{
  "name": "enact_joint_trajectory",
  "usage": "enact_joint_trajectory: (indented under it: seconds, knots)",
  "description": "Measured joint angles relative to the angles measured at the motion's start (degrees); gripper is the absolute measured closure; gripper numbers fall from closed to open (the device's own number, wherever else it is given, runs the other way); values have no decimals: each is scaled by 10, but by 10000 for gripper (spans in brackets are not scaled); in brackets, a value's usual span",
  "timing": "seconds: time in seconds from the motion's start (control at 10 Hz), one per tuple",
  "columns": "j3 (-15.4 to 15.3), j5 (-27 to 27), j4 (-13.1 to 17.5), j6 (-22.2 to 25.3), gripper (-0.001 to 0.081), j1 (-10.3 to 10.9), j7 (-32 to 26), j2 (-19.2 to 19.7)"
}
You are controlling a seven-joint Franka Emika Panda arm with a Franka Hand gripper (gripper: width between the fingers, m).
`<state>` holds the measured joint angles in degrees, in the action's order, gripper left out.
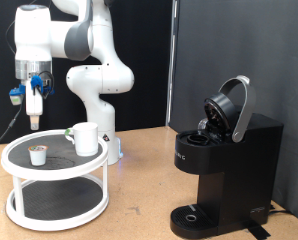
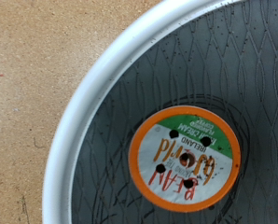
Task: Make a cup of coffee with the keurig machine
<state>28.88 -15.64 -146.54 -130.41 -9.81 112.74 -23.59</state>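
The white cup (image 1: 86,138) stands upright on the upper tier of a round white two-tier stand (image 1: 14,166) at the exterior view's left. A small pod (image 1: 37,154) sits on the same tier, to the cup's left. My gripper (image 1: 34,122) hangs straight above the pod, well clear of it, with nothing between its fingers. The wrist view looks down on the pod (image 2: 184,159), with its orange-rimmed printed lid, lying on the dark tier inside the white rim (image 2: 83,112). The black keurig machine (image 1: 224,165) stands at the right with its domed lid (image 1: 229,105) raised.
The stand and the machine rest on a tan wooden table (image 1: 139,190), with bare table between them. The robot's white base (image 1: 99,90) rises just behind the stand. A dark curtain backs the scene. The stand's lower tier (image 1: 54,200) holds nothing.
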Motion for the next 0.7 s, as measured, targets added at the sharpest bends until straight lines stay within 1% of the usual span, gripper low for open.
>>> enact_joint_trajectory:
  seconds: [0.3, 0.7]
  knots:
    - [1, -8, -24, -33, 71, -7, 0, 12]
    - [1, -19, -46, -79, 71, -13, 0, 29]
